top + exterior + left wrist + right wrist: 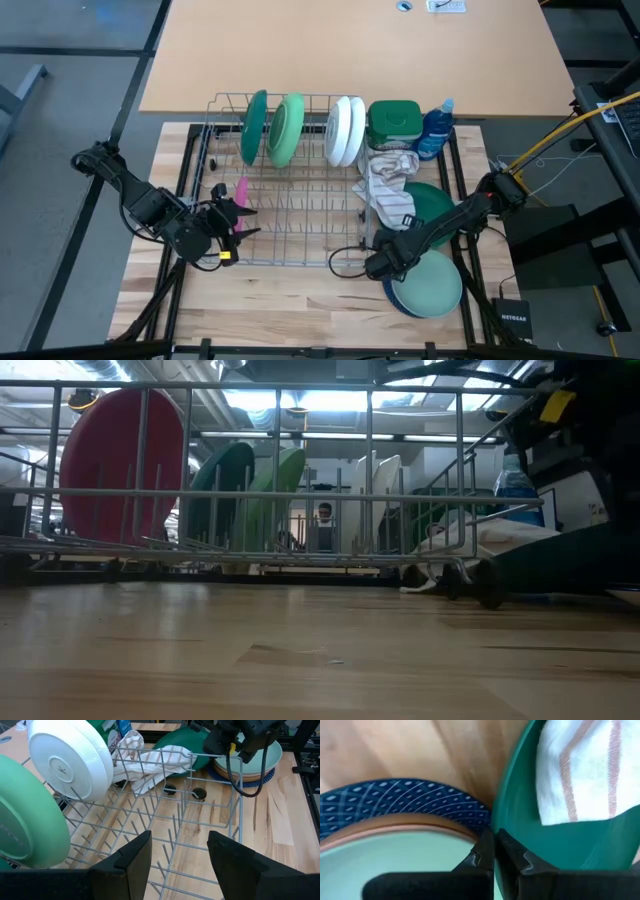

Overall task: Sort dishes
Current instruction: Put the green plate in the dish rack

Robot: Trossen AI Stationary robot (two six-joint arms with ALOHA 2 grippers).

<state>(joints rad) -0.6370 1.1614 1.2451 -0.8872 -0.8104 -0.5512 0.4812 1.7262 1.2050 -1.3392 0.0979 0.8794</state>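
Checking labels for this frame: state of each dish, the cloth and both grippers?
dark green plate: upright in rack
light green plate: upright in rack
white plates: upright in rack
pink plate: upright in rack, left end
large dark green plate: flat on table, under cloth
cloth: crumpled, draped over rack edge
plate stack: flat, pale teal on top
left gripper: open, empty, over rack
right gripper: shut, at stack's rim

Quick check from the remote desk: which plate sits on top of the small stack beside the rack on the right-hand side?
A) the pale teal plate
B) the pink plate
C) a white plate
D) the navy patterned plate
A: in the high view the pale teal plate lies uppermost, with the navy patterned plate showing only as a rim beneath it, and the right wrist view shows a brown plate between them.
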